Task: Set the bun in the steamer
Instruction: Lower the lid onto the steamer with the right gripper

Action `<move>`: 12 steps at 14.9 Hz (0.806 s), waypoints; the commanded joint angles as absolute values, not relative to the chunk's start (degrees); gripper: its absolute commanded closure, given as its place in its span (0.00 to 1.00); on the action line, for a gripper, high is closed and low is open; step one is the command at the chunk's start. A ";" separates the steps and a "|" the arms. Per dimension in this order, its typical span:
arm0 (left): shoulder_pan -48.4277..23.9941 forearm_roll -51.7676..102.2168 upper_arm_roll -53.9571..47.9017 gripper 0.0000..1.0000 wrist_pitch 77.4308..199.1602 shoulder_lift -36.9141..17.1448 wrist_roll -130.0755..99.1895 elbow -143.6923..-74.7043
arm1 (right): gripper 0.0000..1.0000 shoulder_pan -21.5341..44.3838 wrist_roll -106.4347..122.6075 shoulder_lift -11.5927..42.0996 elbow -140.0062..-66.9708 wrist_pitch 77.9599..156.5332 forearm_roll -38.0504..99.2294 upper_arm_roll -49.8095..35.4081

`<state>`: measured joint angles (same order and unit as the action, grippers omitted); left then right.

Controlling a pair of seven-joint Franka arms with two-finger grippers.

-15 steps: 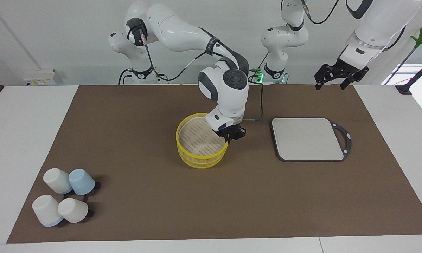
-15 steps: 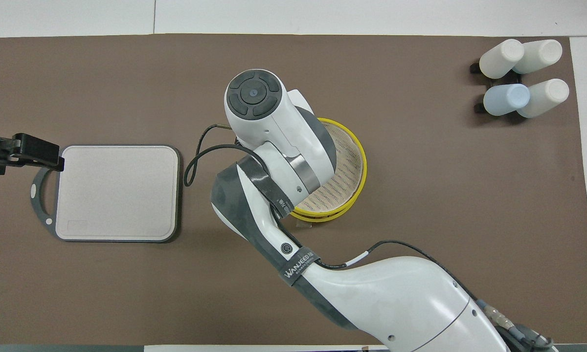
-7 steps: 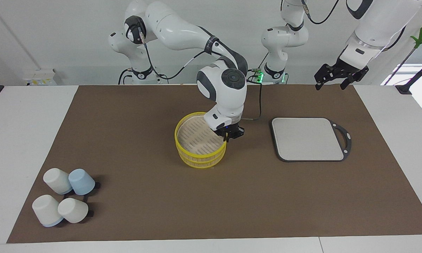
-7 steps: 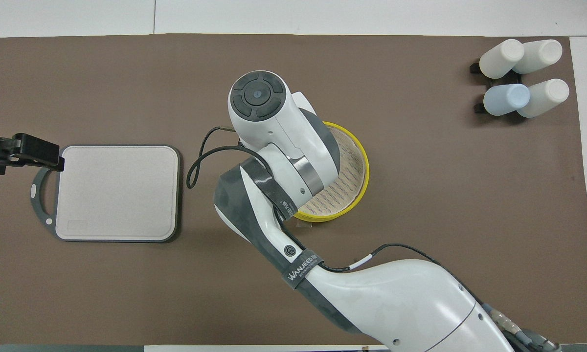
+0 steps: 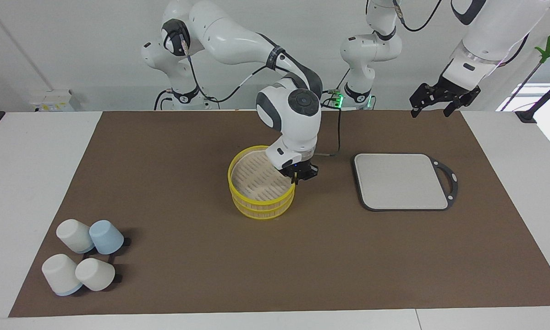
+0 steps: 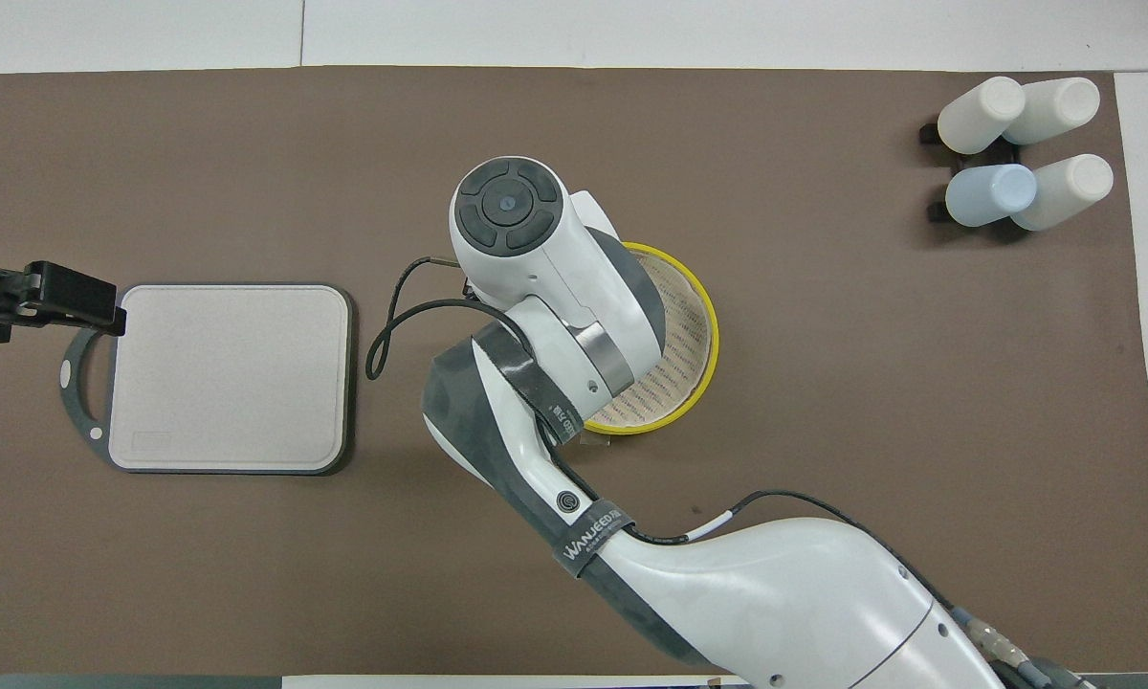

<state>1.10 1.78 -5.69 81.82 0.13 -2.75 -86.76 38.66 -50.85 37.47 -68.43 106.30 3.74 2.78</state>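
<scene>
The yellow-rimmed two-tier steamer [image 5: 258,200] stands mid-mat; it also shows in the overhead view [image 6: 693,356], half covered by the right arm. The slats that show are bare. No bun is in view. My right gripper [image 5: 301,177] is down at the steamer's rim on the side toward the left arm's end, its fingers closed on the rim. In the overhead view the arm's wrist hides it. My left gripper [image 5: 432,109] waits open and empty in the air over the mat's edge, by the board's handle in the overhead view [image 6: 53,299].
A grey rectangular board [image 5: 401,181] with a dark ring handle lies beside the steamer toward the left arm's end [image 6: 225,373]. Several upturned white and pale blue cups [image 5: 82,256] sit at the mat's corner at the right arm's end, farthest from the robots [image 6: 1014,153].
The right gripper shifted slightly toward the robots' side of the mat. The steamer's top tier moved with it and now sits squarer on the lower tier. The left arm has not moved.
</scene>
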 commanded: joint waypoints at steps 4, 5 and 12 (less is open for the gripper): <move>1.05 2.29 -5.19 0.00 82.79 1.67 -2.02 -88.51 | 0.00 37.80 -49.67 35.07 -71.72 107.14 3.87 2.64; 1.05 2.29 -5.19 0.00 82.79 1.67 -2.02 -88.51 | 0.00 37.53 -48.88 34.37 -71.63 106.88 3.95 2.72; 1.05 2.29 -5.19 0.00 82.79 1.67 -2.02 -88.51 | 0.00 29.90 -31.45 26.03 -71.54 101.09 0.63 3.34</move>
